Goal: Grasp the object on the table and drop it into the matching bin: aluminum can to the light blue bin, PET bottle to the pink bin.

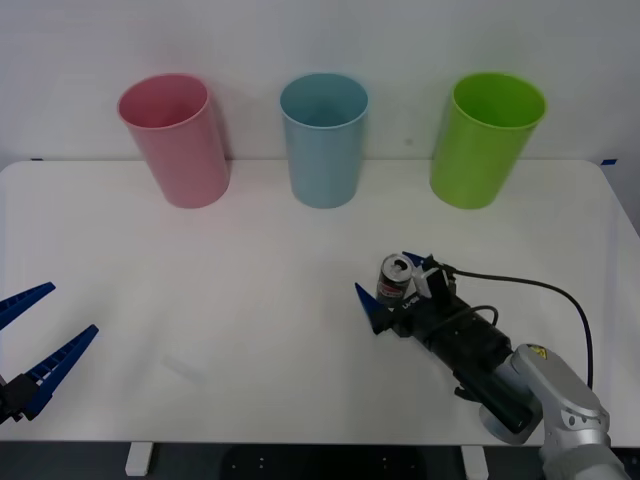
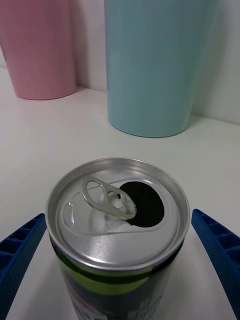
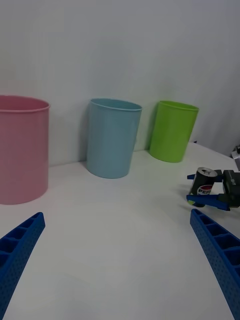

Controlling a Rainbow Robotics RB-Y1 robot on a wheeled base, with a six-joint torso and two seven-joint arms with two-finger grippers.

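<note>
Aluminum can (image 1: 395, 280): one, between spread fingers of right hand (image 1: 392, 283); left hand (image 1: 35, 340) open.

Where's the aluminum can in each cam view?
Front view: aluminum can stands right of the table's middle, between the right gripper's open fingers.
Right wrist view: can close up, between the blue fingers.
Left wrist view: can at the right edge.
Shared landmark: light blue bin, behind it.

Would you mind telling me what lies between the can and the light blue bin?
Nothing: bare white table runs from the aluminum can, which stands between the open right end effector's fingers, to the light blue bin, in the front view.
</note>
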